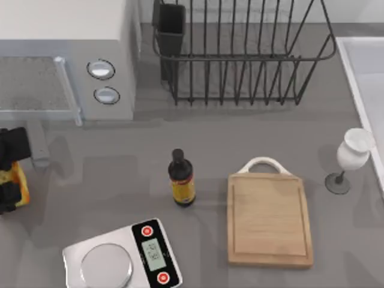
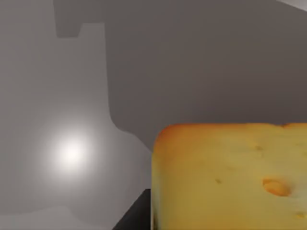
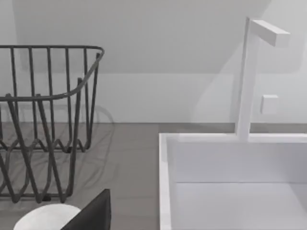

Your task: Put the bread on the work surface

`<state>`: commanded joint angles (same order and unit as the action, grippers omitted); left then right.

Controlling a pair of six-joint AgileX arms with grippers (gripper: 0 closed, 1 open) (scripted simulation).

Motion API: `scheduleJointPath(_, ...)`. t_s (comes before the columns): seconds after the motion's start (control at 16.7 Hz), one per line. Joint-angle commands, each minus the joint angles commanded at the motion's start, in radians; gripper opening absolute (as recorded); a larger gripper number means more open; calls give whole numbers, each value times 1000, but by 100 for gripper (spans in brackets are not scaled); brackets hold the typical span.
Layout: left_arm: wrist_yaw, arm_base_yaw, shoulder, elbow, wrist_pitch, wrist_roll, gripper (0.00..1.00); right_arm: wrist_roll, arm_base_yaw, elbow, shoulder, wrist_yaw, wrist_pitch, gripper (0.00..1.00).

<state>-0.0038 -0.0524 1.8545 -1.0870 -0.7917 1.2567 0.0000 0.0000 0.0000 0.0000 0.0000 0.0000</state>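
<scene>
Bread (image 1: 18,183) sits clamped in our left claw (image 1: 11,174) at the far left edge of the tabletop (image 1: 108,180), well apart from the work surface (image 1: 269,219), which lies right of centre with its white loop handle (image 1: 262,164) pointing toward the dish rack (image 1: 240,51). To do this carry well, we judge the chunk should be lifted high enough to pass over the dark bottle (image 1: 182,180) and the kitchen scale (image 1: 123,258), both of which stand between us and the board, then lowered flat inside the grooved border before the fingers let go. Seen from the left wrist, the bread (image 2: 230,177) is a blocky golden-yellow piece with an orange-brown toasted top edge and small pits, likely soft, so a gentle squeeze should do. The board is pale wood, rectangular and smooth. A white wine glass (image 1: 351,157) stands just beside it, so we should approach from the left. Our right arm is parked near the sink (image 3: 230,182); whether its claw is open we cannot tell.
</scene>
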Motion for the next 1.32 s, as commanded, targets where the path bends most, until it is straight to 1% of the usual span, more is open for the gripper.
scheduleJointPath(0.42, 0, 3, -89, -162, -284, -2, 0, 0, 0, 0, 0, 0, 0, 100)
scheduleJointPath(0.54, 3, 3, -116, -205, -339, -4, 0, 0, 0, 0, 0, 0, 0, 100)
scheduleJointPath(0.96, 3, 6, -120, -214, -354, -11, 0, 0, 0, 0, 0, 0, 0, 100)
scheduleJointPath(1.14, 4, 52, -101, -222, -400, -94, 0, 0, 0, 0, 0, 0, 0, 100)
scheduleJointPath(1.32, 9, 138, -71, -242, -471, -272, 0, 0, 0, 0, 0, 0, 0, 100)
